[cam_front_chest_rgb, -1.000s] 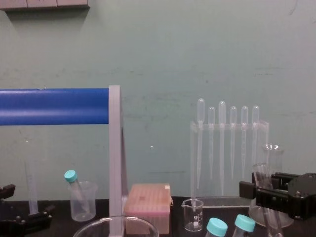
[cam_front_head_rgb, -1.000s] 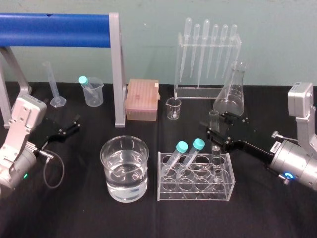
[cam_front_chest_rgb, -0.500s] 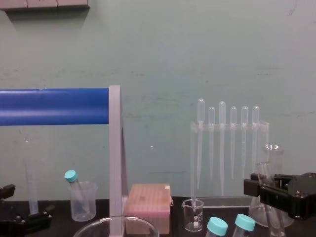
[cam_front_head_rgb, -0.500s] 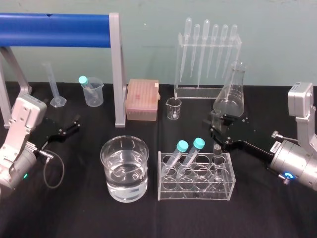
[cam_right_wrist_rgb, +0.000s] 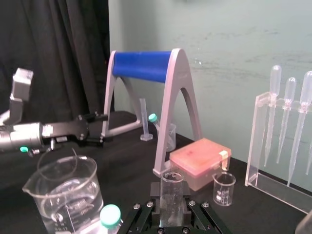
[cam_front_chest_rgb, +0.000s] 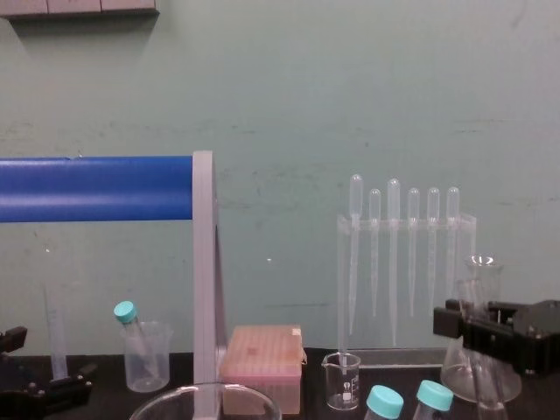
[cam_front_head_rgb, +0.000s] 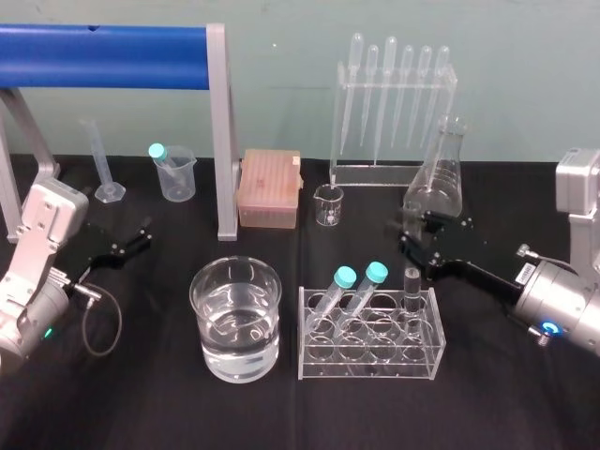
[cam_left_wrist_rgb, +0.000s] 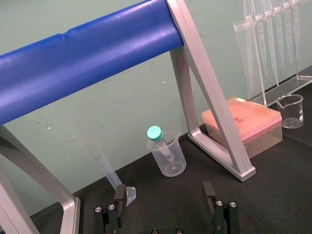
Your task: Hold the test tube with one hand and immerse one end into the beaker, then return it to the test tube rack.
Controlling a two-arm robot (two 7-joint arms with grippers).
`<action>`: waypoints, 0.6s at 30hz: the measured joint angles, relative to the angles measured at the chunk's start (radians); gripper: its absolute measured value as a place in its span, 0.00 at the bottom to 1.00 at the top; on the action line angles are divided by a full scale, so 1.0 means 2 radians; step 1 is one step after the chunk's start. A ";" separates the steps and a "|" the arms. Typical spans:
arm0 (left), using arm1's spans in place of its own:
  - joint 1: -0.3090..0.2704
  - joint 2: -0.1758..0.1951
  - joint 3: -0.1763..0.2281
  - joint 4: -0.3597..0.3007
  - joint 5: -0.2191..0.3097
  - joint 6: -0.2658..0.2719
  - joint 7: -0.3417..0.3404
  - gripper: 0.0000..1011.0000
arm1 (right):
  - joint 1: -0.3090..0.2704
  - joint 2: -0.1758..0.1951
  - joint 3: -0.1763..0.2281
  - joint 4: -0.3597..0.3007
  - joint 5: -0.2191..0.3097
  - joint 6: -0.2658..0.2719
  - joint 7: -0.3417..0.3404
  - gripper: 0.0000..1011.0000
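Observation:
The test tube [cam_front_head_rgb: 411,279] stands upright at the right end of the clear rack [cam_front_head_rgb: 370,349], its lower part still down in a slot. My right gripper [cam_front_head_rgb: 413,234] is shut on its upper part. In the right wrist view the tube [cam_right_wrist_rgb: 171,191] sits clamped between the black fingers [cam_right_wrist_rgb: 152,208]. The beaker [cam_front_head_rgb: 236,317], wide and part full of water, stands left of the rack, and its rim [cam_front_chest_rgb: 206,395] shows in the chest view. My left gripper [cam_front_head_rgb: 139,236] rests open at the far left, its fingers [cam_left_wrist_rgb: 119,195] well apart.
Two teal-capped tubes [cam_front_head_rgb: 349,286] lean in the rack. Behind my right gripper stand a conical flask [cam_front_head_rgb: 439,178], a pipette stand [cam_front_head_rgb: 392,103] and a tiny glass beaker [cam_front_head_rgb: 328,204]. A pink tip box [cam_front_head_rgb: 270,187], a blue-roller frame [cam_front_head_rgb: 112,44], a plastic beaker [cam_front_head_rgb: 175,172] and a graduated cylinder [cam_front_head_rgb: 103,164] line the back.
My right gripper has closed on the test tube and risen a little with it. The left arm has not moved.

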 joint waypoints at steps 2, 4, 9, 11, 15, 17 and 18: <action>0.000 0.000 0.000 0.000 0.000 0.000 0.000 0.99 | -0.001 0.000 0.004 -0.003 0.010 0.002 0.002 0.23; 0.000 0.000 0.000 0.000 0.000 0.000 0.000 0.99 | -0.002 0.000 0.007 -0.007 0.017 0.002 0.004 0.23; 0.000 0.000 0.000 0.000 0.000 0.000 0.000 0.99 | -0.003 0.002 0.014 -0.016 0.031 0.000 0.005 0.23; 0.000 0.000 0.000 0.000 0.000 0.000 0.000 0.99 | -0.003 0.003 0.018 -0.020 0.036 -0.006 0.006 0.23; 0.000 0.000 0.000 0.000 0.000 0.000 0.000 0.99 | 0.000 0.002 0.027 -0.026 0.045 -0.021 0.006 0.23; 0.000 0.000 0.000 0.000 0.000 0.000 0.000 0.99 | 0.001 0.000 0.030 -0.026 0.048 -0.027 0.006 0.23; 0.000 0.000 0.000 0.000 0.000 0.000 0.000 0.99 | 0.002 -0.001 0.031 -0.026 0.048 -0.030 0.007 0.23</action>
